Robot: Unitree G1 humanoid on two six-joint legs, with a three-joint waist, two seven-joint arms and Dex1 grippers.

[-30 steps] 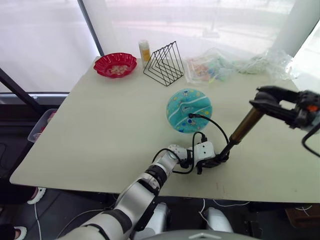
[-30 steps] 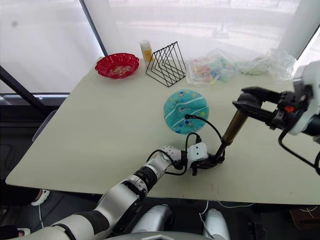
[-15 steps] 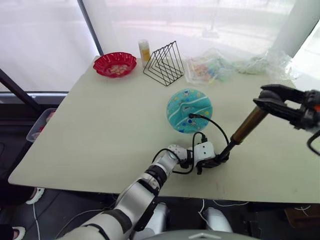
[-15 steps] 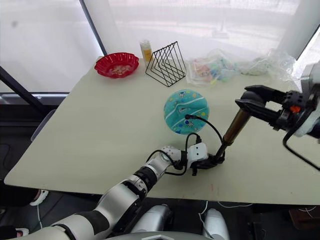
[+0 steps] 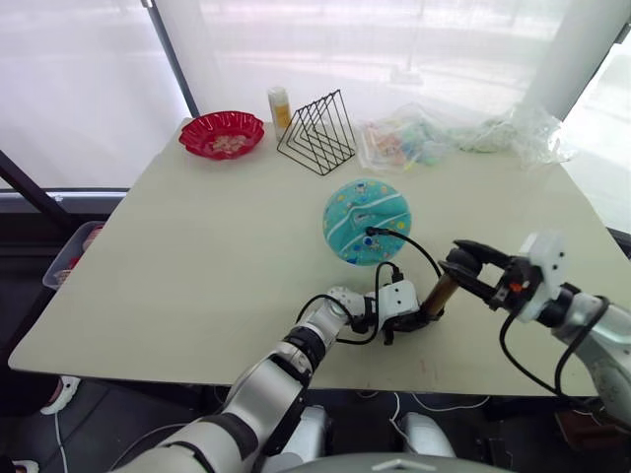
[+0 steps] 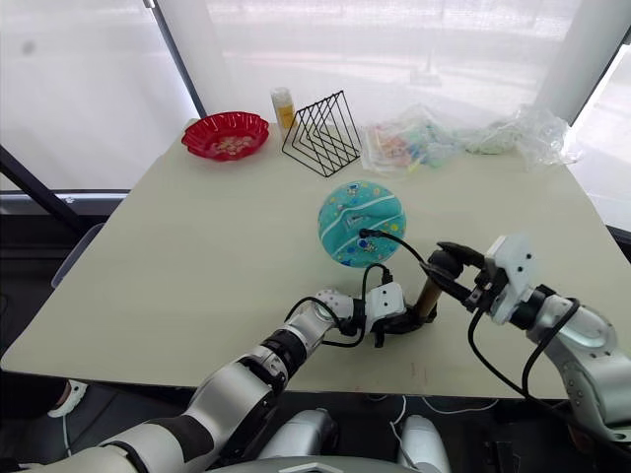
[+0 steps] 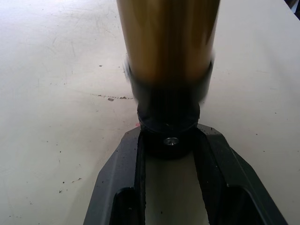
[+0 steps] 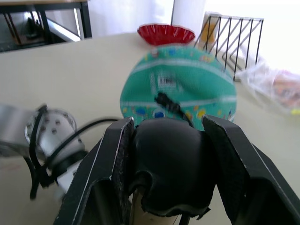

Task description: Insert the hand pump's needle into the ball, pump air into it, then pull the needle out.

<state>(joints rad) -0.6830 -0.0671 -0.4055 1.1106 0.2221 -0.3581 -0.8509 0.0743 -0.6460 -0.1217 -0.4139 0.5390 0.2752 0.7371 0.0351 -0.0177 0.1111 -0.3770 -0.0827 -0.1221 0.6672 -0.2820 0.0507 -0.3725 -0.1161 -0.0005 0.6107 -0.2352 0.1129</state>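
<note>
We find the hand pump (image 5: 439, 292) standing tilted near the table's front edge — left gripper (image 7: 169, 146) pinching its black base cap, right gripper (image 8: 169, 161) clamped on the handle. The ball (image 5: 367, 219) lies just beyond, flat — we judge it soft and light, the barrel stiff and slick, so the caps are the sound holds.
</note>
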